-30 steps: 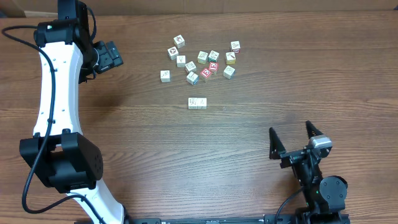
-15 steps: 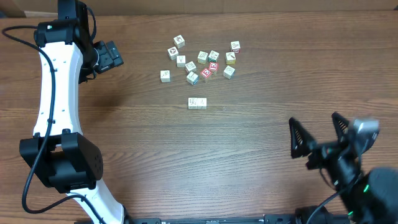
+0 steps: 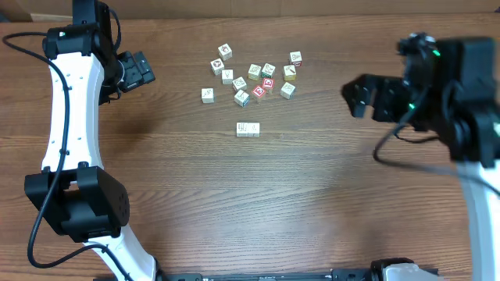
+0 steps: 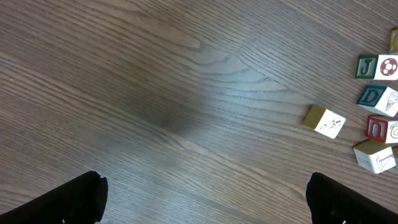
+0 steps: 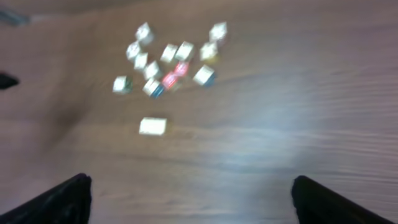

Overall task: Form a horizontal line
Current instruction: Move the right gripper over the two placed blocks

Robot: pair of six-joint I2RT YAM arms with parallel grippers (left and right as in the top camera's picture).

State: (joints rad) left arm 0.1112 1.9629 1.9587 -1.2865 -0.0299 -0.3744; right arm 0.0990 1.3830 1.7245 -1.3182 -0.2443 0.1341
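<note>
A short row of two pale cubes (image 3: pixel 248 129) lies edge to edge on the table, below a loose cluster of several picture cubes (image 3: pixel 254 74). Two red-faced cubes (image 3: pixel 264 87) sit in that cluster. My left gripper (image 3: pixel 147 72) is open and empty, well left of the cluster. In the left wrist view (image 4: pixel 205 202) some cubes (image 4: pixel 324 121) show at the right edge. My right gripper (image 3: pixel 355 97) is open and empty, raised to the right of the cubes. Its blurred wrist view (image 5: pixel 193 202) shows the cluster (image 5: pixel 171 62) and the pale pair (image 5: pixel 152 126) far ahead.
The wooden table (image 3: pixel 312 195) fills the view. The left arm's white links (image 3: pixel 70 117) stand along the left side. The right arm (image 3: pixel 461 94) hangs over the back right. A cardboard edge (image 3: pixel 16 16) shows at the back left corner.
My right arm has lifted from the front right of the table and swung up toward the back right, facing the cubes. The left arm and the cubes have not moved.
</note>
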